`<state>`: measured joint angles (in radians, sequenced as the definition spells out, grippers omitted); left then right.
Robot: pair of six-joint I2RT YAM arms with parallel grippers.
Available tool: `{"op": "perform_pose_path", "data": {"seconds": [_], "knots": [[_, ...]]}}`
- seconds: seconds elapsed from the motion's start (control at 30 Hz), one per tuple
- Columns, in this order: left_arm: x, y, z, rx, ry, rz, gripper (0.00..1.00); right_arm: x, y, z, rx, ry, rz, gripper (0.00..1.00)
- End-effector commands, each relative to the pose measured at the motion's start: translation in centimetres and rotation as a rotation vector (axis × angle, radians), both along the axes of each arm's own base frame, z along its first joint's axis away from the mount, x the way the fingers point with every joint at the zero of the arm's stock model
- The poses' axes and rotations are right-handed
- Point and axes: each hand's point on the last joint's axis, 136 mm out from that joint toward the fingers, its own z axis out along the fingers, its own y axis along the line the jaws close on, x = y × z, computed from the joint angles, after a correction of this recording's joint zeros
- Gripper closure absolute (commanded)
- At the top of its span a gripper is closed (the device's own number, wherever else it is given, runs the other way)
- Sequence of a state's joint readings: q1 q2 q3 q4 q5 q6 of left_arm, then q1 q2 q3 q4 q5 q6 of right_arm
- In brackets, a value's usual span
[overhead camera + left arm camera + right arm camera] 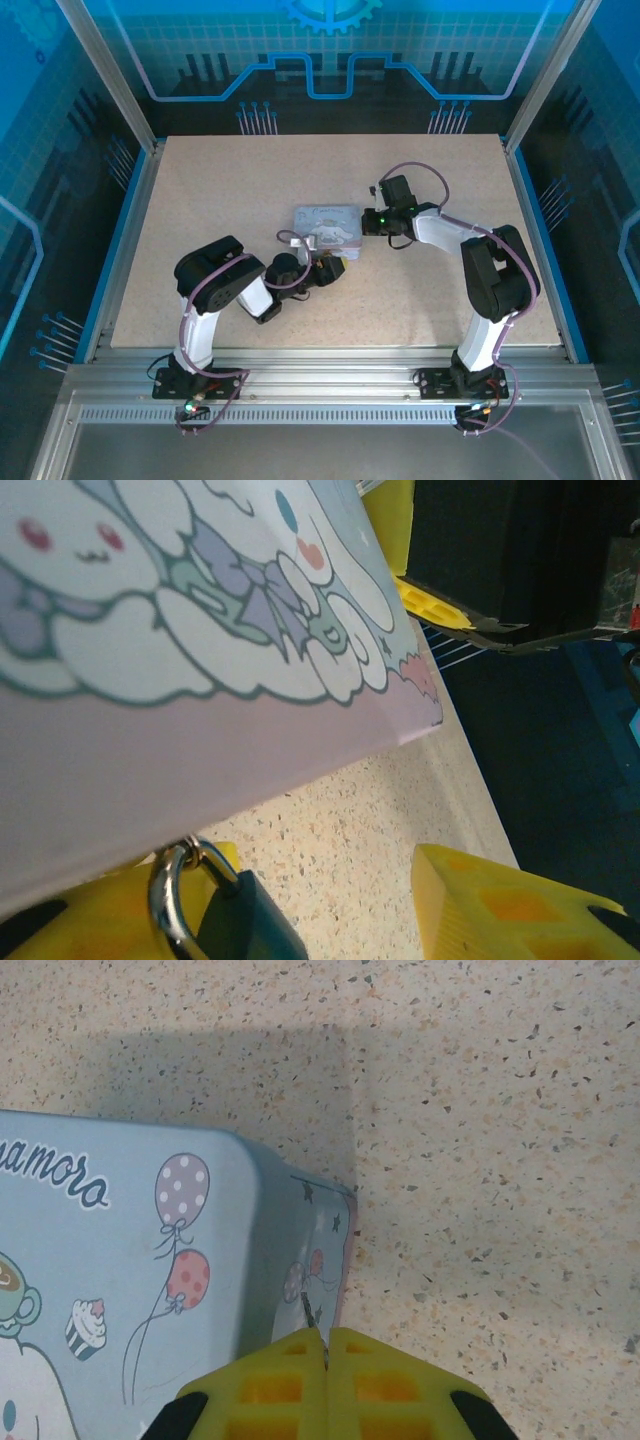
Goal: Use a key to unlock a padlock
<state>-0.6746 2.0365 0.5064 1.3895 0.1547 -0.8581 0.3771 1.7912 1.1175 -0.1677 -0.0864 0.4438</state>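
A dark padlock [235, 920] with a silver shackle [168, 895] hangs from the near side of a pastel cartoon tin box [325, 228]. In the left wrist view it lies against the left one of my yellow fingers [100, 910], with a wide gap to the other finger [500, 905]. My left gripper [320, 880] is open around it, at the box's front edge [325, 268]. My right gripper [325, 1345] is shut on a thin metal key [311, 1312]. The blade sticks out edge-on toward the box's right side wall [320, 1250].
The box sits mid-table on the speckled tabletop [200, 200]. Metal frame posts [110, 80] and blue panels close in the sides and back. The right arm [480, 250] reaches in from the right, and its yellow fingers [430, 600] sit beyond the box in the left wrist view.
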Motion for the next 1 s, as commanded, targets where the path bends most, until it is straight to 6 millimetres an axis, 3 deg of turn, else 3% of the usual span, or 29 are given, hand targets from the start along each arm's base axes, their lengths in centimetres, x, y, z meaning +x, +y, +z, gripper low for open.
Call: {"op": "perform_pose_path", "data": {"seconds": [0.0, 0.3, 0.53, 0.97], "knots": [[-0.5, 2.0, -3.0, 0.051, 0.116, 0.041, 0.53, -1.1, 0.7, 0.7, 0.014, 0.002, 0.029, 1.00], [-0.8, 2.9, -3.5, 0.061, 0.136, 0.048, 0.51, -1.1, 0.8, 0.6, 0.014, 0.007, 0.032, 1.00], [-1.0, 3.6, -3.9, 0.066, 0.151, 0.058, 0.60, -1.0, 0.8, 0.8, 0.014, 0.001, 0.035, 1.00], [-0.9, 3.9, -4.0, 0.061, 0.170, 0.050, 0.85, -1.1, 0.8, 1.0, 0.010, -0.003, 0.039, 1.00]]}}
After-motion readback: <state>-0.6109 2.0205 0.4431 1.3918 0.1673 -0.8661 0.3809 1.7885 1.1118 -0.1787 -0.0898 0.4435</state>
